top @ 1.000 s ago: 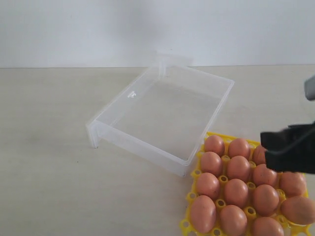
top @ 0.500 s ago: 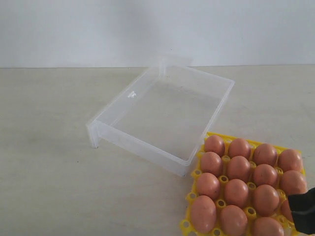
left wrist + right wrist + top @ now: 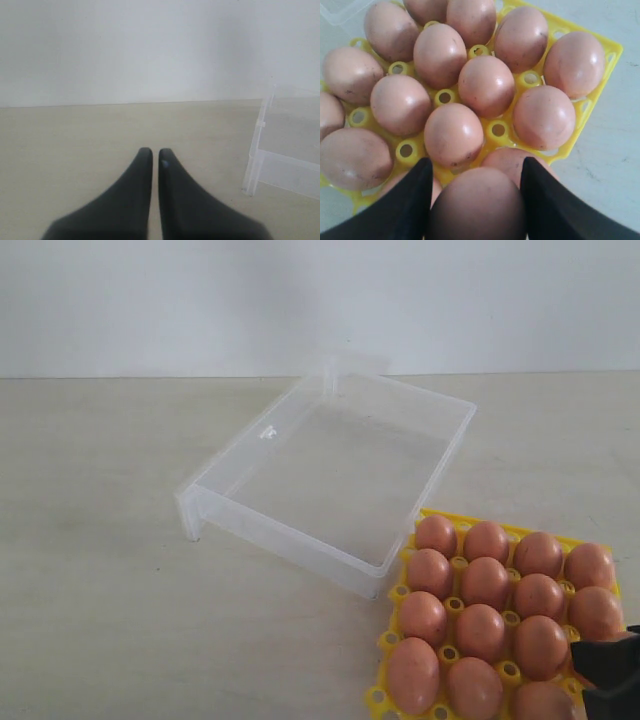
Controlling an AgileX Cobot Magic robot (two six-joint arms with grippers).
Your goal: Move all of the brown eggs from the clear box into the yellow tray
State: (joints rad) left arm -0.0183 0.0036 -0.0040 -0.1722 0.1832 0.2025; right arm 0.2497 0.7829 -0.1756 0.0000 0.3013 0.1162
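A brown egg is clamped between the dark fingers of the right gripper, at the corner of the yellow tray lying lower right in the exterior view. The other brown eggs are seated in the tray's cups. The clear box is set on the pale table just beside the tray. The left gripper is kept apart from the box, its fingers brought together with only a slit between

Pale beige tabletop. Carries a clear box near the middle, set askew, and a yellow tray at five o'clock from it, just beside the box's near corner.
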